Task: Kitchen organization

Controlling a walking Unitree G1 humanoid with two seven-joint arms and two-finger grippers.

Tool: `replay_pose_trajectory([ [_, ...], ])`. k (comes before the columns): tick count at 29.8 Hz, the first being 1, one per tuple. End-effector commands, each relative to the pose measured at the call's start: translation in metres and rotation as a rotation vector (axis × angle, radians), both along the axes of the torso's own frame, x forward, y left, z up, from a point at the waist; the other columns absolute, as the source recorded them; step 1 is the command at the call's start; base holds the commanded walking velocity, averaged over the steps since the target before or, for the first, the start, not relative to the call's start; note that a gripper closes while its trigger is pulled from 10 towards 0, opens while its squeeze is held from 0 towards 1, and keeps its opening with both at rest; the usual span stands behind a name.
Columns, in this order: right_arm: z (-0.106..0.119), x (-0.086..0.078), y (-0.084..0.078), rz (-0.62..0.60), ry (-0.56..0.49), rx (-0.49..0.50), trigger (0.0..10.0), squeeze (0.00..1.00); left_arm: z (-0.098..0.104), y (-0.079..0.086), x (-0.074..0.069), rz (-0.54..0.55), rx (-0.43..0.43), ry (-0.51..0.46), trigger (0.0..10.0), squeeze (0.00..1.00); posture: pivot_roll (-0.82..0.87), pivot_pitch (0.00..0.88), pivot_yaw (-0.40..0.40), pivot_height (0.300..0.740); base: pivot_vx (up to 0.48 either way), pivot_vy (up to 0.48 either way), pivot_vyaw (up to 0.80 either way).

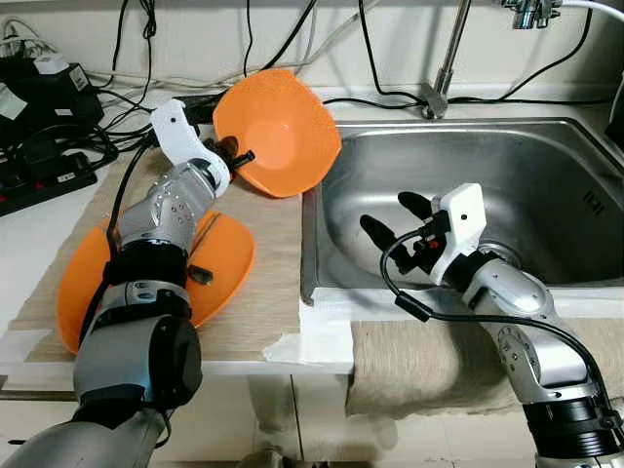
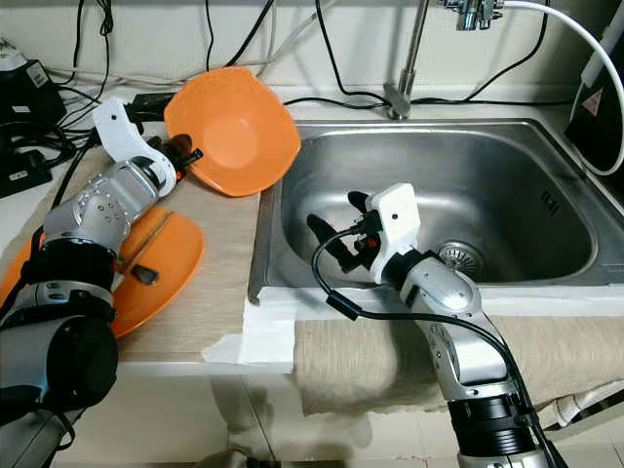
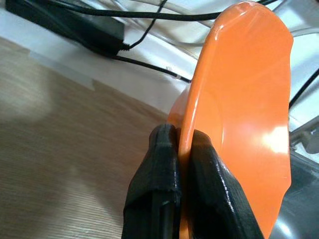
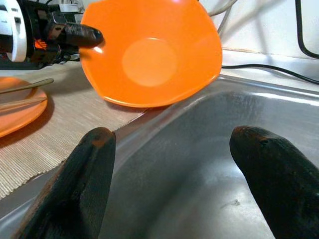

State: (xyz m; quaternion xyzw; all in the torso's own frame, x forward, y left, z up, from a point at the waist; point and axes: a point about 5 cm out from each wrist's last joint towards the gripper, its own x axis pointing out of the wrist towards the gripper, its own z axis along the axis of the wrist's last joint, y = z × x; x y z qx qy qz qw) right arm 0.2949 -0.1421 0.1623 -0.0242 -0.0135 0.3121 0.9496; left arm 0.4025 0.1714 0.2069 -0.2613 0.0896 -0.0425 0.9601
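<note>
An orange bowl is held tilted on its side above the mat, close to the sink's left rim, its hollow facing the sink. My left gripper is shut on the bowl's rim; in the left wrist view both black fingers pinch the orange edge. An orange plate lies flat on the mat at the counter's front left, with chopsticks and a spoon on it, partly hidden by my left arm. My right gripper hangs open over the steel sink, nothing between its fingers.
A tap rises behind the sink. Black cables and a power strip crowd the back left of the counter. A cloth hangs over the counter's front edge below the sink. The sink drain sits beside my right wrist.
</note>
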Motion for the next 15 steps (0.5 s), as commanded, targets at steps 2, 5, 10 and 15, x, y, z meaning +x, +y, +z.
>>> replay_pose_trajectory([
  [2,-0.003,0.001,-0.003,-0.025,0.000,-0.006,10.0,0.00,0.025,-0.007,0.003,-0.028,-0.037,-0.076,0.0,0.00,-0.01,0.000,0.059,0.740,0.000,0.000,0.00],
  [5,-0.003,0.003,-0.005,-0.047,-0.004,-0.003,10.0,0.00,0.029,-0.013,0.002,-0.050,-0.069,-0.075,0.0,0.00,-0.01,0.000,0.059,0.740,0.000,0.000,0.00],
  [10,-0.001,0.005,-0.011,-0.081,-0.013,0.007,10.0,0.00,0.031,-0.018,0.000,-0.069,-0.081,-0.072,0.0,0.00,-0.01,0.000,0.059,0.740,0.000,0.000,0.00],
  [15,0.002,0.010,-0.019,-0.133,-0.031,0.016,10.0,0.00,0.030,-0.018,-0.001,-0.075,-0.095,-0.066,0.0,0.00,-0.01,0.000,0.060,0.740,0.000,0.000,0.00],
])
